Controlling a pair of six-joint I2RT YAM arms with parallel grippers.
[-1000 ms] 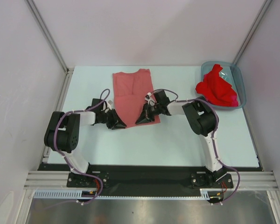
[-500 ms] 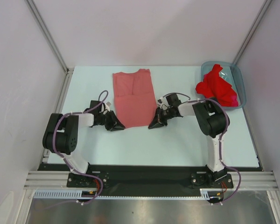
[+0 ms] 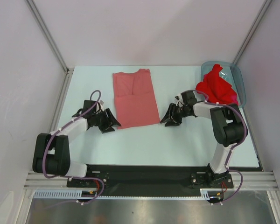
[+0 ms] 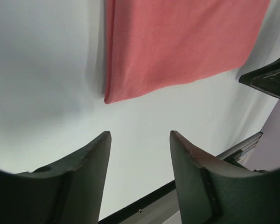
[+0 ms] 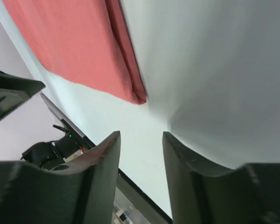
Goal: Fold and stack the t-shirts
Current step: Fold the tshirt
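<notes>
Pink tee (image 3: pixel 135 98) lies flat as a long folded strip at mid-table, its near edge between my two grippers. My left gripper (image 3: pixel 113 124) sits just off the near-left corner, jaws parted and holding nothing. My right gripper (image 3: pixel 167 120) is the same by the near-right corner. Red tees (image 3: pixel 217 87) are heaped in the bin (image 3: pixel 242 92) at far right. The table (image 3: pixel 177 144) is pale, with white walls around it.
</notes>
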